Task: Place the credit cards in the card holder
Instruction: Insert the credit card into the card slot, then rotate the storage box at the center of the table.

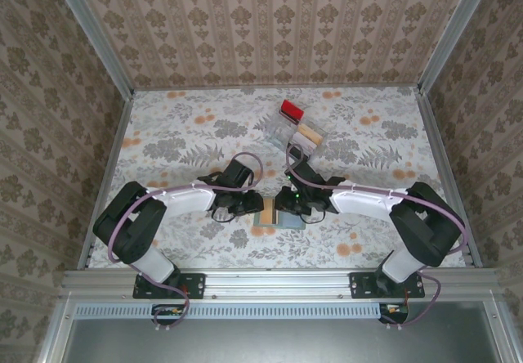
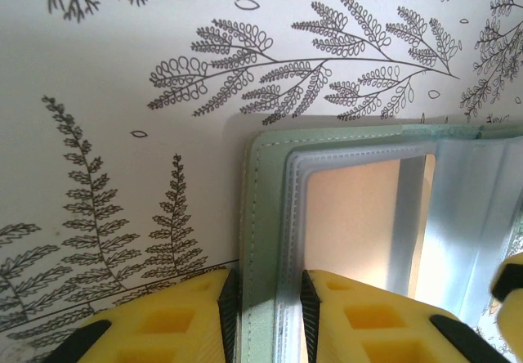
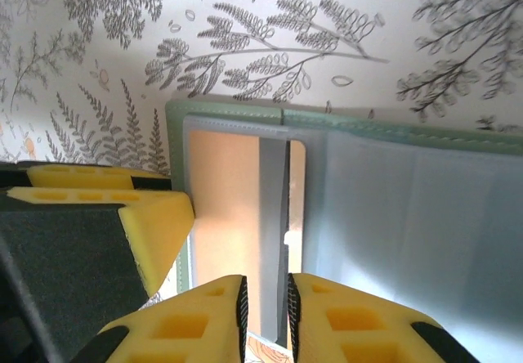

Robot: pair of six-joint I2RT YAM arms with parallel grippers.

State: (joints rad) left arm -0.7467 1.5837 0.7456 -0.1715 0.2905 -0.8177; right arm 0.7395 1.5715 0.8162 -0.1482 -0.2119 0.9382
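While the card holder (image 1: 288,219) lies open on the floral tabletop (image 1: 180,134) between the two arms, both grippers meet over it at the near centre. The left gripper (image 2: 263,285) is closed on the card holder's left edge: in the left wrist view the sage-green cover and the stitched clear slot layer pass between its yellow fingers (image 2: 188,322). A tan card (image 2: 351,216) sits behind the clear slot window on that left half.

In the right wrist view the right gripper (image 3: 265,289) has its fingers (image 3: 204,322) drawn close together with nothing held between them. A dark grey stripe runs along the tan card (image 3: 221,216), just left of the fold. The right half of the card holder (image 3: 409,216) lies flat.

Farther back on the tabletop, well apart from the card holder, a clear tray (image 1: 282,131) with a red end piece (image 1: 292,108) holds a beige card (image 1: 309,135).
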